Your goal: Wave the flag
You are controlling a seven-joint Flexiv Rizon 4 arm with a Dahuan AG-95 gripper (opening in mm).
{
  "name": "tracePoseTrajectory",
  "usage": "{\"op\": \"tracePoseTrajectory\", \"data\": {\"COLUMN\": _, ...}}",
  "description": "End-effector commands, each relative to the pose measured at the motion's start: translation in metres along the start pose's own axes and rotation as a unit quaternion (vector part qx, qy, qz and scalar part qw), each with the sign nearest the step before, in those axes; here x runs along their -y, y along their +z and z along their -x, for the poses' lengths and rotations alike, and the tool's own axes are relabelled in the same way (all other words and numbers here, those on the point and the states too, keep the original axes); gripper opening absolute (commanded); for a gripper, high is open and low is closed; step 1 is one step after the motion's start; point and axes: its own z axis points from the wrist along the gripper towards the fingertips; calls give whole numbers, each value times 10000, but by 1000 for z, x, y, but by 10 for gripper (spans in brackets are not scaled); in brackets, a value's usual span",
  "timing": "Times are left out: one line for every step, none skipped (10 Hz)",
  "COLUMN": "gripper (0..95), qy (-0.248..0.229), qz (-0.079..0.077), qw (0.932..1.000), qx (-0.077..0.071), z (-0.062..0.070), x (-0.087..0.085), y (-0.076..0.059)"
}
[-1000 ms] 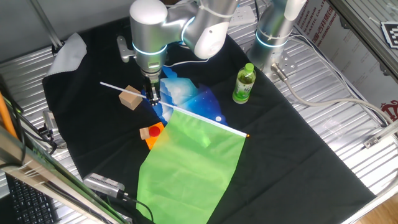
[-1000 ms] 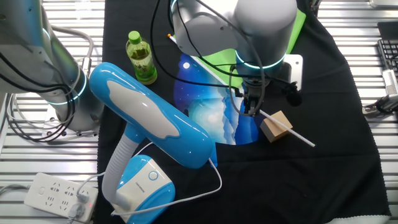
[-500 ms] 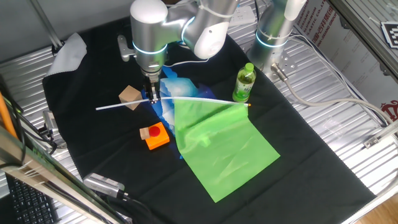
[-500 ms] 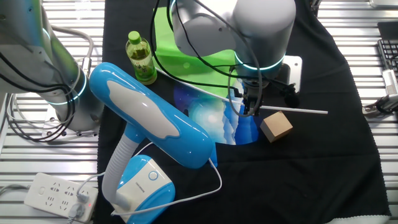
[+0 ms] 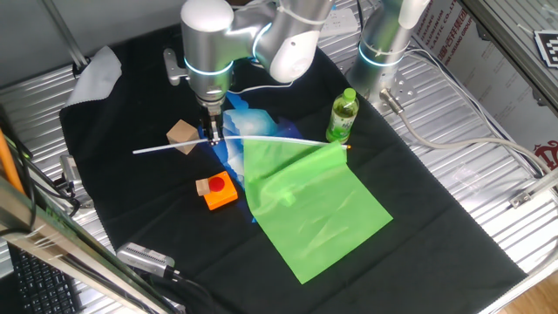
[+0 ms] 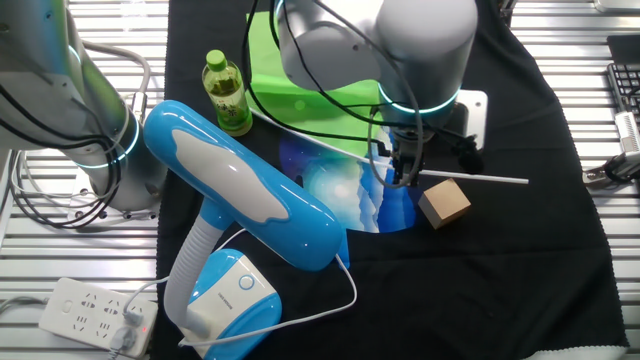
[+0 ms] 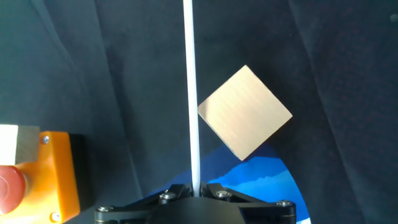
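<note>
Your claw [image 5: 212, 138] is closed on the flag [image 5: 309, 205], pinching the thin white stick [image 7: 191, 93] partway along its length; in the hand view the stick runs straight out from between the closed fingers, so the grip looks centred. The stick is held off the tabletop [image 5: 113, 174], roughly level. Its long axis runs left to right in the fixed view that shows the orange box. The bare end pokes out to the left of the claw, passing by the wooden block [image 5: 182, 133]. The other end carries the green sheet and reaches right towards the green bottle [image 5: 342, 117].

That is the relation to watch: nearly all the sheet lies to the right of the claw and nearer the camera, draped down onto the black cloth [image 5: 418, 218], with its tip just beside the bottle. The blue and white cloth [image 6: 340, 190] lies beneath the claw, and the orange box with the red button [image 5: 216, 189] sits near the sheet's left edge.

I judge you are mid-wave. Any swing pivots about the claw, so the loaded right end sweeps the widest arc. If you swing it farther away it may strike the bottle. Swinging it nearer drags the sheet over the orange box. The short left end could clip the block
</note>
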Motion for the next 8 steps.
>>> {"op": "tracePoseTrajectory", "data": {"gripper": 0, "qy": 8, "qz": 10, "qw": 10000, "qx": -51, "z": 3, "x": 0, "y": -5}}
{"op": "tracePoseTrajectory", "data": {"gripper": 0, "qy": 12, "qz": 4, "qw": 10000, "qx": -74, "z": 6, "x": 0, "y": -9}}
{"op": "tracePoseTrajectory", "data": {"gripper": 0, "qy": 15, "qz": -4, "qw": 9999, "qx": -121, "z": 9, "x": -1, "y": -13}}
{"op": "tracePoseTrajectory", "data": {"gripper": 0, "qy": 23, "qz": -11, "qw": 9999, "qx": -167, "z": 13, "x": -1, "y": -17}}
{"op": "tracePoseTrajectory", "data": {"gripper": 0, "qy": 24, "qz": -13, "qw": 9998, "qx": -194, "z": 15, "x": -1, "y": -20}}
{"op": "tracePoseTrajectory", "data": {"gripper": 0, "qy": 20, "qz": -13, "qw": 9998, "qx": -216, "z": 17, "x": -2, "y": -24}}
{"op": "tracePoseTrajectory", "data": {"gripper": 0, "qy": 16, "qz": -10, "qw": 9997, "qx": -233, "z": 19, "x": -2, "y": -26}}
{"op": "tracePoseTrajectory", "data": {"gripper": 0, "qy": 17, "qz": -15, "qw": 9997, "qx": -259, "z": 20, "x": -2, "y": -29}}
